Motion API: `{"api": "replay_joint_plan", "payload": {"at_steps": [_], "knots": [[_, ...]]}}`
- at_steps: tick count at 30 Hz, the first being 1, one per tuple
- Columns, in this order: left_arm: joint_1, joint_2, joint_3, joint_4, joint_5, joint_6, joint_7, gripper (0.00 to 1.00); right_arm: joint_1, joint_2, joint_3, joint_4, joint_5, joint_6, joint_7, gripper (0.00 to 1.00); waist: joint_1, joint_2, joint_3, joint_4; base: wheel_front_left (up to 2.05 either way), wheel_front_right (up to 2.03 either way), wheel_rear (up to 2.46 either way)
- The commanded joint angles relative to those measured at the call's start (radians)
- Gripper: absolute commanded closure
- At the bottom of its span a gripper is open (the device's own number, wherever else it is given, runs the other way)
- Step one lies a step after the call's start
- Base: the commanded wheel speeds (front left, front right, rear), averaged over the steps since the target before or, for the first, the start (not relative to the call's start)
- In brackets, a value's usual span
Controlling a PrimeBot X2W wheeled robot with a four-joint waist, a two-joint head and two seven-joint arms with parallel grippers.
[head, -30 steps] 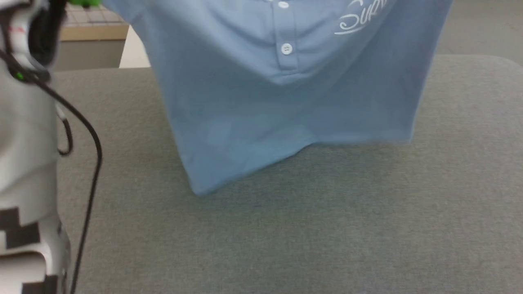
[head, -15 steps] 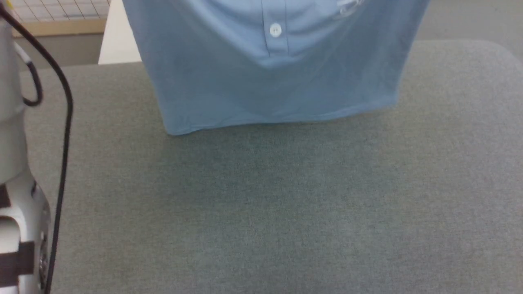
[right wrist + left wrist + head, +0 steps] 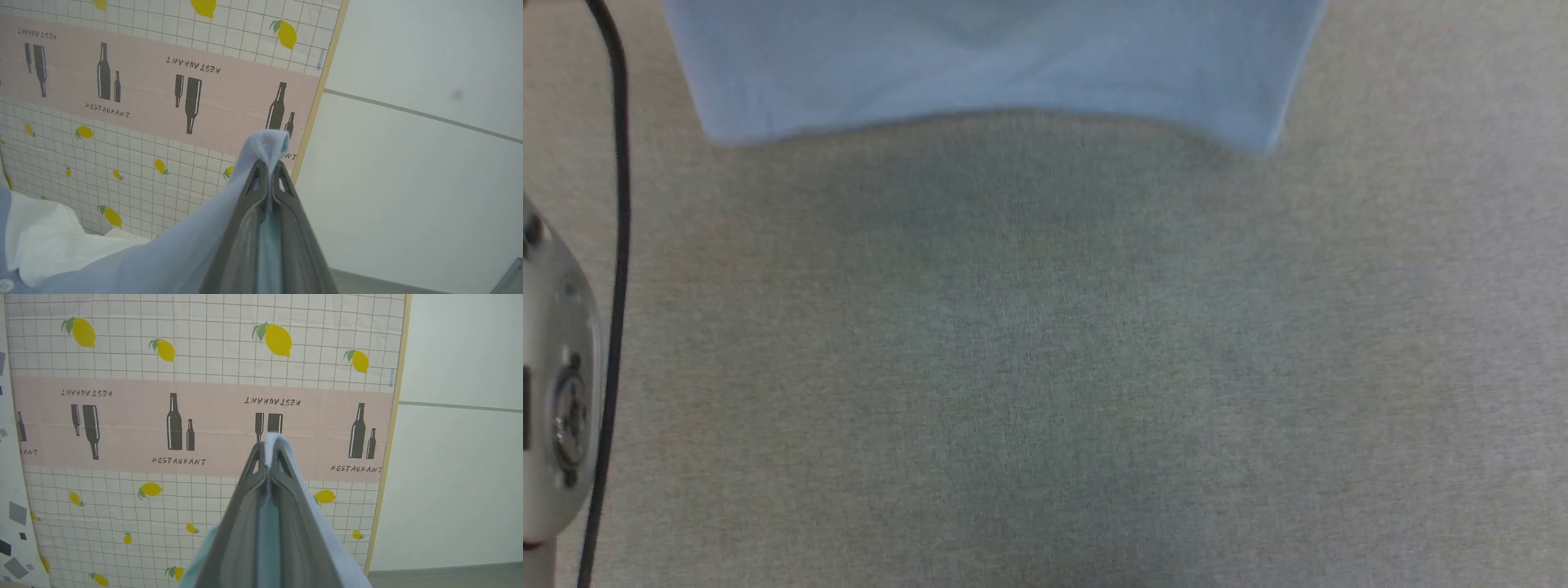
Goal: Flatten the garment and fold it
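Head view: garment (image 3: 996,65) hangs across the far part of the table (image 3: 1045,367), w/ just its lower body and hem in frame. The hem runs left-right, sagging a bit lower at both corners. Can't tell if it touches the table or hangs just clear; a soft shadow lies under it. The near table, toward the robot, is bare grey cloth. A pale forearm (image 3: 556,392) w/ a black cable (image 3: 617,204) sits at the left edge.

Left wrist view: left gripper (image 3: 269,457) is pinched tight on a fold of blue cloth. A nub pokes out past the tips and the rest drapes down the right side of the fingers. Bg is a lemon-print sheet (image 3: 122,347) and a plain wall (image 3: 461,457).

Right wrist view: right gripper (image 3: 269,171) is likewise clamped on a bunched blue fold, w/ cloth falling away to the left. The white collar (image 3: 41,237) and a button (image 3: 5,284) show at lower left, so the neck sits btwn the two grips.

Key relation, as I judge it: garment hangs below both grippers, width axis left-right btwn them, length axis vertical. Neither arm is clearly nearer. Laying it flat prob. means lowering both grips together while drawing them toward the near side, so the hem lands first and the body rolls out w/o bunching.
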Motion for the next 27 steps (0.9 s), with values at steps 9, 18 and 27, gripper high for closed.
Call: {"api": "replay_joint_plan", "payload": {"at_steps": [9, 18, 27], "knots": [[-0.171, -0.023, 0.035, 0.103, -0.020, -0.016, -0.207, 1.00, -0.188, -0.052, 0.070, 0.103, -0.072, -0.002, -0.156, 1.00, -0.0001, 0.0000, 0.198, 0.025, 0.00, 0.00, 0.00], [-0.094, -0.002, 0.035, 0.178, -0.048, -0.085, -0.344, 1.00, -0.164, -0.139, 0.170, 0.174, -0.047, -0.002, -0.256, 1.00, -0.0001, 0.0000, 0.292, 0.053, 0.00, 0.00, 0.00], [0.106, 0.029, 0.034, 0.136, -0.109, -0.190, -0.390, 1.00, 0.007, -0.211, 0.303, 0.103, 0.146, -0.002, -0.322, 1.00, -0.0001, 0.0000, 0.271, 0.088, 0.00, 0.00, 0.00]]}}
